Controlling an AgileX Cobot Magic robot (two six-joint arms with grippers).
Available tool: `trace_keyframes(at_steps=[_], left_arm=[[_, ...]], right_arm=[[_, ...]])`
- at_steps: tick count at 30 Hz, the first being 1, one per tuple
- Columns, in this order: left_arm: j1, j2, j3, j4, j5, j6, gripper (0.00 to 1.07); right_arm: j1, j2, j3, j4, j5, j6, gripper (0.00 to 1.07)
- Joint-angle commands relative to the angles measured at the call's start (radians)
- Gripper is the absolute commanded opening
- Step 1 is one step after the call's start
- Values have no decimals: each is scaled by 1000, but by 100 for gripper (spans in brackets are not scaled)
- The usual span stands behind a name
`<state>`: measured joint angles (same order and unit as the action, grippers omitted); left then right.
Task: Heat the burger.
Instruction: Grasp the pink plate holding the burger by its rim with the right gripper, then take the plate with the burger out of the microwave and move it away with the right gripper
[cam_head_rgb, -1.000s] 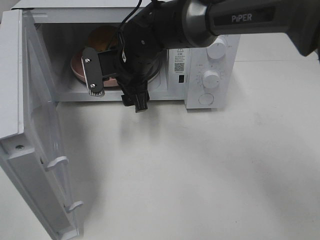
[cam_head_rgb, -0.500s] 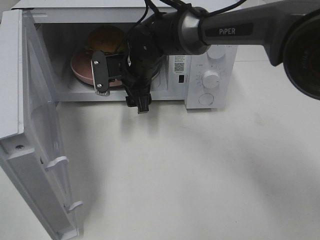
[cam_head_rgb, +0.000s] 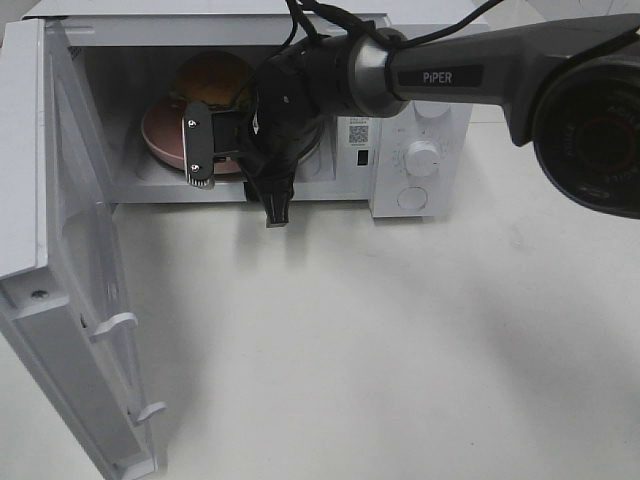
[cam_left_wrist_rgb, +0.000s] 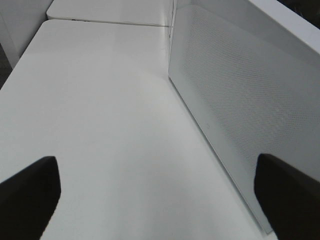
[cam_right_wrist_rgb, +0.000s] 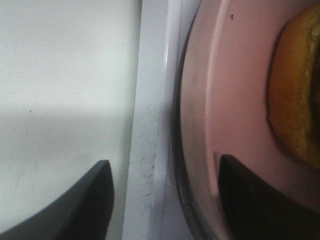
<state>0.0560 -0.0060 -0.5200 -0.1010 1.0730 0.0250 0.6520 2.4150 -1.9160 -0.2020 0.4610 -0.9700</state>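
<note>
Right gripper (cam_head_rgb: 235, 160) has moved slightly away from the head camera since a second ago; fingers part-open, empty, astride the pink plate (cam_right_wrist_rgb: 235, 100) rim. Burger (cam_head_rgb: 212, 78) sits inside on it, so loading looks done; door (cam_head_rgb: 75, 300) not yet shut. Left gripper (cam_left_wrist_rgb: 155, 192) wide, idle.

Your right arm (cam_head_rgb: 470, 70) reaches leftward from the right side of the scene, wrist turned, right gripper (cam_head_rgb: 235, 160) at far left with jaws apart. Your left gripper (cam_left_wrist_rgb: 160, 195) shows both fingers spread wide.
</note>
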Motion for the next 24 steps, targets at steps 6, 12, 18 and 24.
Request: trace_keyframes(at_steps=[6,12,18,24], left_arm=[[3,-17,1,0,0,-1,98],[3,-17,1,0,0,-1,98],[3,-17,1,0,0,-1,98],[3,-17,1,0,0,-1,98]], right_arm=[[0,6,-12,-2,60,-1,3],[13,6,-12,7,92,-23,0],[28,-16,-12,54,147,-119,0],[28,-82,68,53,121,-157,0]])
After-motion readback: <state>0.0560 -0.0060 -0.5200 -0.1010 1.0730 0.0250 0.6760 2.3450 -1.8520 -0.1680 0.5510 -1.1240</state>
